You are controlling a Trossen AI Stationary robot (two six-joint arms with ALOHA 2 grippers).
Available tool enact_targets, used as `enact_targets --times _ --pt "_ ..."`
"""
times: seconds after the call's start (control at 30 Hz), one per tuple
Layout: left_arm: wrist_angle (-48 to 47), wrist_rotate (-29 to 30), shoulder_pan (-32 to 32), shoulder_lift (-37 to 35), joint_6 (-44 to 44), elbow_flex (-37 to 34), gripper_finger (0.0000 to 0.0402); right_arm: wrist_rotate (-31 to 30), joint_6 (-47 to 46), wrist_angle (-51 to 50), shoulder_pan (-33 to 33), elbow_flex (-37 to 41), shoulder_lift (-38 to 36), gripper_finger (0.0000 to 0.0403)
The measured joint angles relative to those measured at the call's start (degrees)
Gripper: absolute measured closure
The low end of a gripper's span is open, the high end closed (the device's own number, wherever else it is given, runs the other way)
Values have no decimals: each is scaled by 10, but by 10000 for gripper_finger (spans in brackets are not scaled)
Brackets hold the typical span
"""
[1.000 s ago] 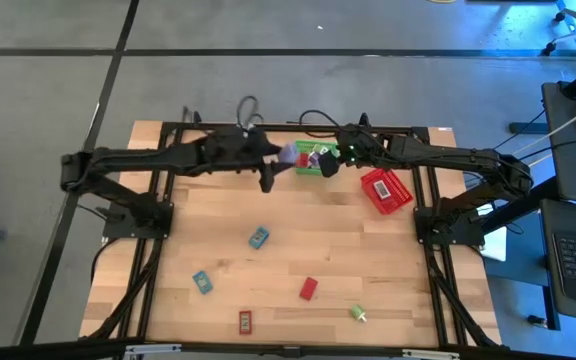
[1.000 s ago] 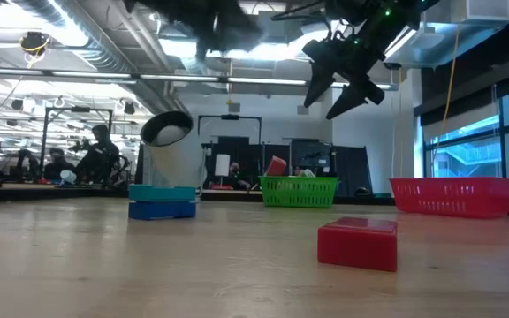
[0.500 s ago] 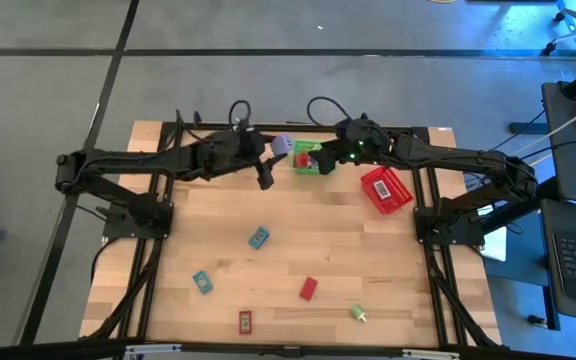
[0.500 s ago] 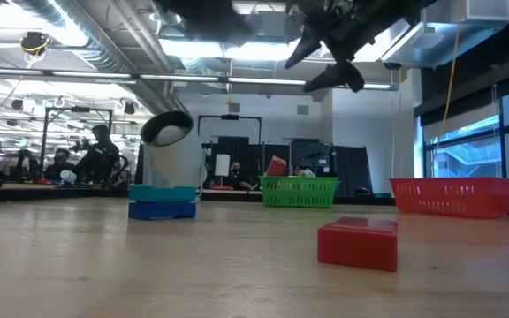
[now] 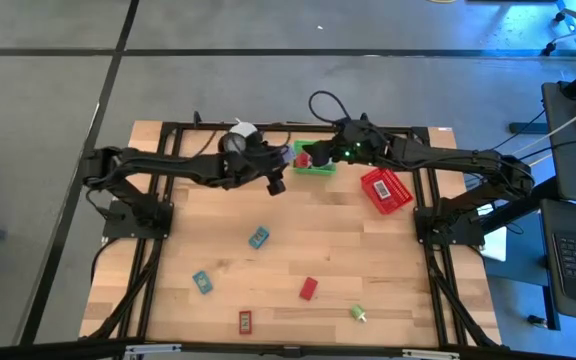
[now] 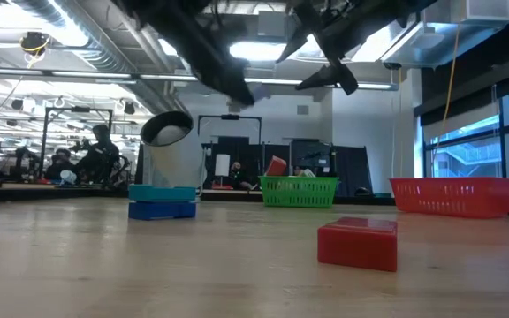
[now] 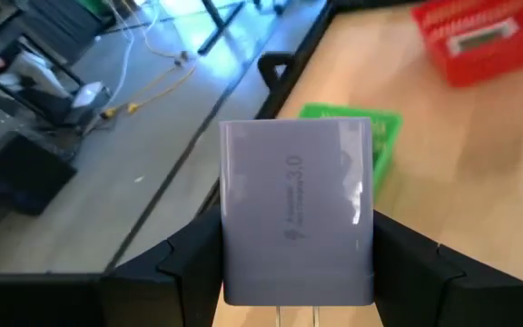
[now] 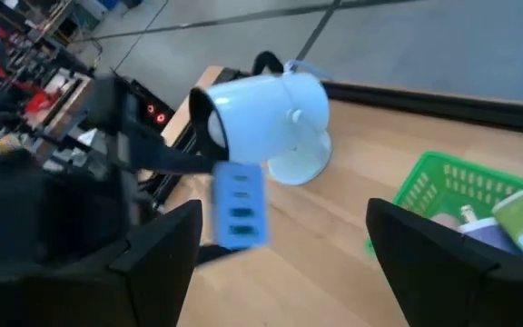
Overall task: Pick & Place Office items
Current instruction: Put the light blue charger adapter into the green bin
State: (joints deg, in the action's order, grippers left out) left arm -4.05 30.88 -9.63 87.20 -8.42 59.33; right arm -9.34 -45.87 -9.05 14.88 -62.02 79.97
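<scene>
My left gripper [image 5: 276,180] is in the air just left of the green mesh basket [image 5: 316,163], shut on a lavender block [image 7: 296,213] printed "3.0". The right wrist view shows that block [image 8: 239,205] in front of the white lamp [image 8: 266,118]. My right gripper [image 8: 284,238] is open and empty, high over the green basket [image 8: 443,195], which holds several small items. Loose on the table lie two teal blocks [image 5: 258,237] [image 5: 201,282], a red block [image 5: 309,288], a red packet [image 5: 245,322] and a green piece [image 5: 357,313]. My left gripper pinches the lavender block between its two fingers [image 7: 175,263], one on each narrow side [image 7: 232,268]. The arm reaches in from the table's left, slanting down. The block is lifted clear of the table, and its broad printed face shows to the wrist camera.
The red mesh basket [image 5: 386,190] sits right of the green one, near the far right corner. The white lamp [image 5: 240,136] stands at the far edge behind my left arm. The two grippers are close together by the green basket. Bare wood lies between the scattered pieces.
My left arm has reached a little farther toward the green basket and tipped downward, keeping hold of the lavender block. My right gripper has risen and drawn slightly toward the far left over the green basket, staying open.
</scene>
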Motion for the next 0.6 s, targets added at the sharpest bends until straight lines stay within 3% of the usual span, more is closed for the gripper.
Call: enact_targets --times 0.23,0.6 --pt "34 -5 -7 53 -9 0 186 11 -2 -12 0 0 -1 89" --pt "209 -55 -10 57 -82 0 186 14 30 -5 0 0 19 89"
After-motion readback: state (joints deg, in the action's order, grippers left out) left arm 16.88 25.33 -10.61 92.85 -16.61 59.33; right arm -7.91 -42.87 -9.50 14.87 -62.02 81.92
